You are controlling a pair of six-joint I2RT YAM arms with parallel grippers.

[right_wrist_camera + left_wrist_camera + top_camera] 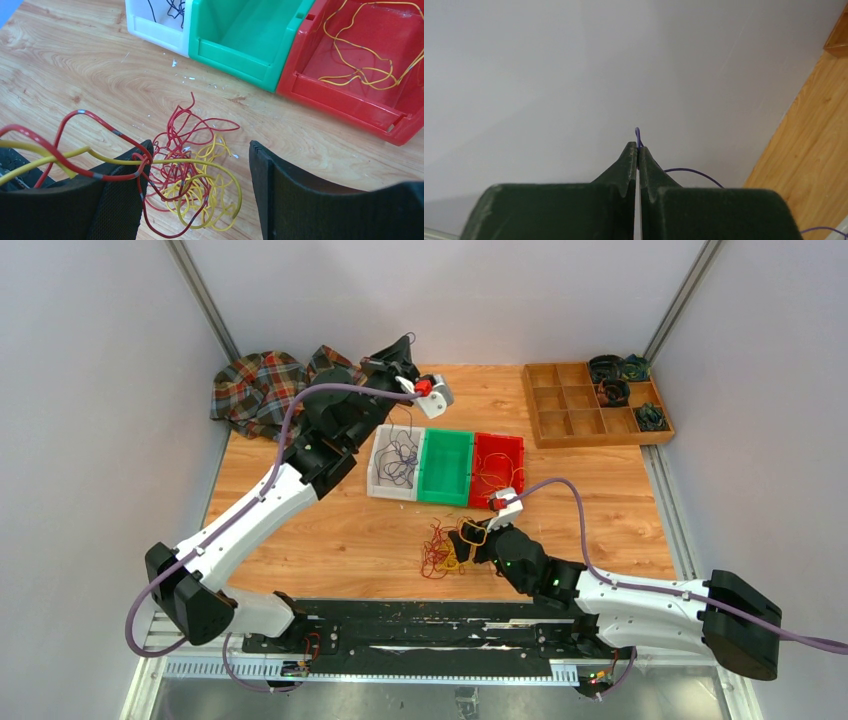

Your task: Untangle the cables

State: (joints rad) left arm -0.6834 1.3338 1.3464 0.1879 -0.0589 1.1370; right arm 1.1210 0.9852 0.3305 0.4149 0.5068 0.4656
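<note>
A tangle of red and yellow cables (440, 550) (195, 185) lies on the wooden table in front of the bins. My right gripper (466, 537) (200, 155) hangs open just above it, and a red and a yellow strand drape over its left finger (120, 200). My left gripper (406, 344) (638, 150) is raised high over the white bin (380, 485), shut on a thin purple cable (638, 133) that trails down to the purple bunch (398, 455) inside. The red bin (515, 452) (350, 107) holds loose yellow cable (360, 65).
A green bin (445, 465) (240, 45) stands between the white and red ones. At the back right is a wooden compartment tray (565, 410) with dark coils in it. A plaid cloth (255, 385) lies at the back left. Grey walls close in on three sides.
</note>
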